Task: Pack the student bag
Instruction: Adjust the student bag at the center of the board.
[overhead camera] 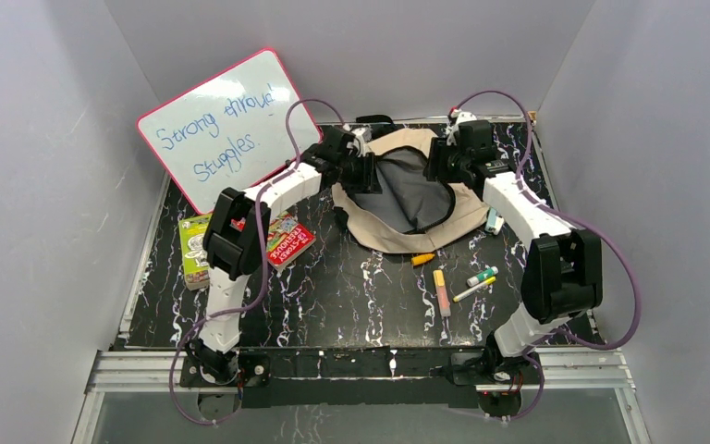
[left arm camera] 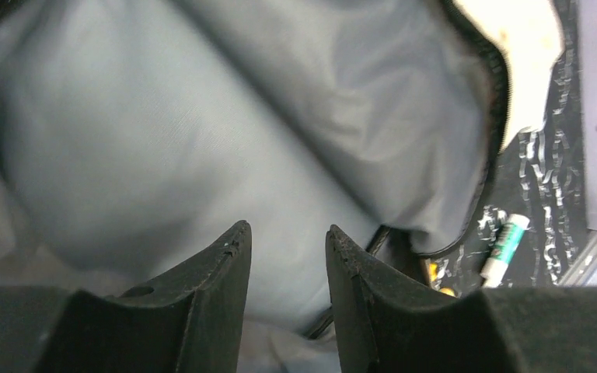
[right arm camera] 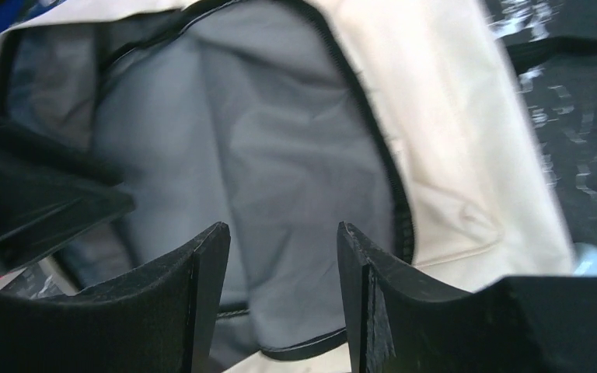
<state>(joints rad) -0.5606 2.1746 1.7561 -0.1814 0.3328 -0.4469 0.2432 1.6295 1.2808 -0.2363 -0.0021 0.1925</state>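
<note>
Student bag mouth: wide, grey lining bare, entry from above free. Left gripper and right gripper flank mouth at left and right rims, fingers parted, nothing between; both arms crowd side approaches. Table in front of bag: middle strip free. Markers scattered front-right; books front-left, partly under left arm. Whiteboard blocks back-left corner.

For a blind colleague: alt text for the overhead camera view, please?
A beige backpack lies open at the back of a black marbled table, grey lining showing, with the left claw and right claw at either side of its opening. A whiteboard leans at far left, books lie in front of it, and markers lie scattered before the backpack.
</note>
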